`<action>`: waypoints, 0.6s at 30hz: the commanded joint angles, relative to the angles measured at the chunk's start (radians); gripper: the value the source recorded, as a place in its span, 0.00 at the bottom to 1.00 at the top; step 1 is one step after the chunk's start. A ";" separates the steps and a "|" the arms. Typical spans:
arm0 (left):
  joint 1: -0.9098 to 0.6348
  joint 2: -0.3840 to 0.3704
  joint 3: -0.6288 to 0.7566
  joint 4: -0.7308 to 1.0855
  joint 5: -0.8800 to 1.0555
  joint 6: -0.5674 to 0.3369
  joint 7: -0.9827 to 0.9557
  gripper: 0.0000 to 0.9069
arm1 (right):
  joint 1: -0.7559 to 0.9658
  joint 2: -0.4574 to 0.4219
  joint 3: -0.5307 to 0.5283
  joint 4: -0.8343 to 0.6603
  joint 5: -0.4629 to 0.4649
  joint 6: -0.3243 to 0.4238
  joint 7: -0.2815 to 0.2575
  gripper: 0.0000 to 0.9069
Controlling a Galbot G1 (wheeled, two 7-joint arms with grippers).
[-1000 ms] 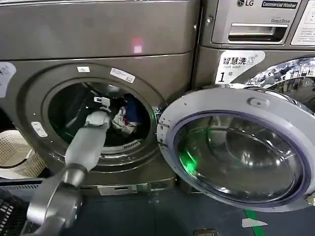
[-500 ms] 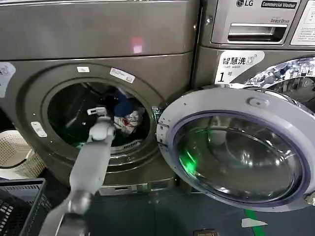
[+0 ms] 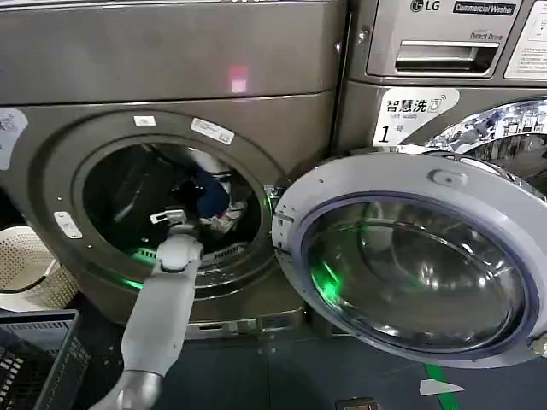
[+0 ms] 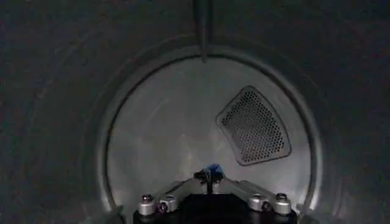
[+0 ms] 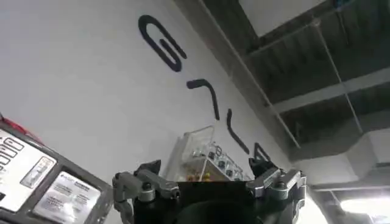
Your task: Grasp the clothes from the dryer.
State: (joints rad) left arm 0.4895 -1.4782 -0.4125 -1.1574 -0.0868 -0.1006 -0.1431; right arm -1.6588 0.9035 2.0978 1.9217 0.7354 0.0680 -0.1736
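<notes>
- Reaching with my left arm through the porthole of the dryer (image 3: 51, 162), I have my left tool (image 3: 175, 219) at the front of the drum, just inside the lower rim of the opening
- The clothes (image 3: 208, 198) sit inside the drum, just above and to the right of my left tool: a dark navy lump on top, white cloth with a bit of red below it
- From the head view the clothes seem to touch the tool's tip, but I cannot tell whether the fingers are closed on them or simply beside them
- My left wrist view looks into the drum: the pale round back wall (image 4: 164, 152), a dark perforated vent patch (image 4: 255, 125) and a lifter rib (image 4: 202, 24); at my tool's fingertips I see a small blue scrap (image 4: 212, 170), too small to name
- The round glass door (image 3: 414, 260) with its grey rim hangs open to the right of the porthole, with green light reflected in the glass
- Above the door a white label (image 3: 410, 113) with Chinese characters and "1" shows, on the neighbouring LG machine (image 3: 444, 38)
- A dark basket (image 3: 34, 359) stands at lower left, and a pale woven basket (image 3: 26, 265) behind it
- My right tool (image 5: 207, 185) points up at a white wall with dark lettering (image 5: 201, 85), well away from the dryer; its fingers stand wide with nothing between them
</notes>
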 commanded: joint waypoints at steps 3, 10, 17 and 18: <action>0.013 -0.005 -0.002 -0.027 0.015 0.006 -0.007 0.00 | 0.008 0.003 -0.007 0.008 0.006 -0.006 -0.002 1.00; 0.000 -0.009 0.003 -0.012 0.016 0.007 -0.002 0.00 | 0.009 0.008 -0.006 0.012 0.005 -0.011 -0.010 1.00; -0.002 -0.019 0.002 -0.016 0.020 0.004 0.002 0.00 | 0.008 0.006 -0.007 0.016 0.003 -0.014 -0.016 1.00; -0.001 -0.020 0.002 -0.017 0.020 0.005 0.002 0.00 | 0.008 0.006 -0.007 0.017 0.003 -0.013 -0.018 1.00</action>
